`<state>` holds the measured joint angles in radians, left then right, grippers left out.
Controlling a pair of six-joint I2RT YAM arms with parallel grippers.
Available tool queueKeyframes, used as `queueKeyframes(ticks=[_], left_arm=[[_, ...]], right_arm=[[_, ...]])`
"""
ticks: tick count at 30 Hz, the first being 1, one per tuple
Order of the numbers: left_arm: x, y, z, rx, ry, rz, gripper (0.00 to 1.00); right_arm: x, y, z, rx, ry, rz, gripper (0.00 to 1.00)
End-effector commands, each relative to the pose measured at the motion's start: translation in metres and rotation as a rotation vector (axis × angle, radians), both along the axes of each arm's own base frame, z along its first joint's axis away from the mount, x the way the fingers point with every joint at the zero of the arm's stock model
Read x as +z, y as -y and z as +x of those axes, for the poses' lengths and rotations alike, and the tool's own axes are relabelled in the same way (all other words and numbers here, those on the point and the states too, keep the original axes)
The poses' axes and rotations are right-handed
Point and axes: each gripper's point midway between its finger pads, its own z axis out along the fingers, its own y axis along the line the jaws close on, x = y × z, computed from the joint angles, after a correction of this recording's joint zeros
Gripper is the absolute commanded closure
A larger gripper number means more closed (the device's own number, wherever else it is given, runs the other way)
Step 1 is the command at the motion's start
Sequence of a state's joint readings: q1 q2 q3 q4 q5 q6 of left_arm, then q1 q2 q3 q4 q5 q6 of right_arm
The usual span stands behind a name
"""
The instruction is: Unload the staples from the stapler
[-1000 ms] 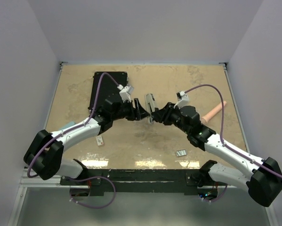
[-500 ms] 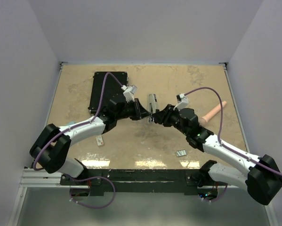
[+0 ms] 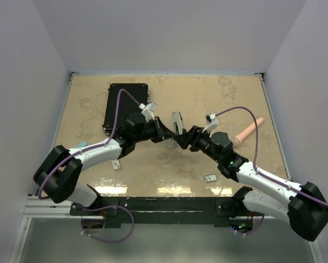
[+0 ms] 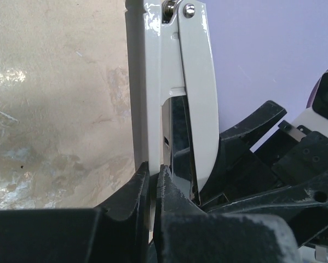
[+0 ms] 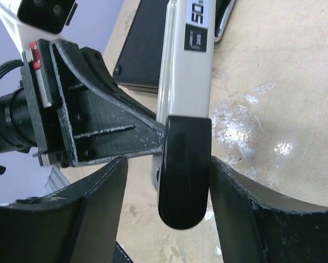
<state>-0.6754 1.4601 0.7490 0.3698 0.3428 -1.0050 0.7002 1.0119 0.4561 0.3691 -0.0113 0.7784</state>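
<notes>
From above, the stapler (image 3: 177,120) sits mid-bench, its two bars splayed, between the left hand (image 3: 171,134) and the right hand (image 3: 183,138). I count one stapler, one strip of staples (image 3: 211,178) lying on the bench (image 3: 207,93) near right, one black case (image 3: 125,101) far left, one pink cylinder (image 3: 250,130) at right, one small white block (image 3: 116,164) near left, and two hands. The left wrist view shows the left hand's fingers (image 4: 136,192) closed in a thin pinch on a narrow edge of the stapler's lower bar. That hold looks slight to me, so a sideways push could twist the stapler out of it. The right wrist view shows the right hand spread open, its fingers (image 5: 106,192) on either side of the stapler's dark tip (image 5: 184,175) and not clamping it. The tip sits nearer the right finger, so an off-centre closing could shove the bar aside or snap the bars together. Whether any staples remain in the channel cannot be seen. Any that do could scatter if the stapler jerks.
</notes>
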Motion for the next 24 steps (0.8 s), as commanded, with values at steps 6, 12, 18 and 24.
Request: queueKeyframes(ticks=[6,12,18,24], left_arm=[[0.067,0.006,0.009,0.036,0.124,-0.17,1.0],[0.066,0.004,0.006,0.041,0.123,-0.194,1.0],[0.065,0.003,0.004,0.041,0.119,-0.207,1.0],[0.062,-0.001,0.006,0.051,0.164,-0.162,1.0]], right_arm=[[0.024,0.004,-0.002,-0.026,0.059,0.087,0.45],[0.016,0.008,-0.004,-0.049,0.027,0.102,0.54],[0.014,0.008,-0.006,-0.049,0.016,0.126,0.55],[0.02,0.023,-0.002,-0.123,0.014,0.111,0.76]])
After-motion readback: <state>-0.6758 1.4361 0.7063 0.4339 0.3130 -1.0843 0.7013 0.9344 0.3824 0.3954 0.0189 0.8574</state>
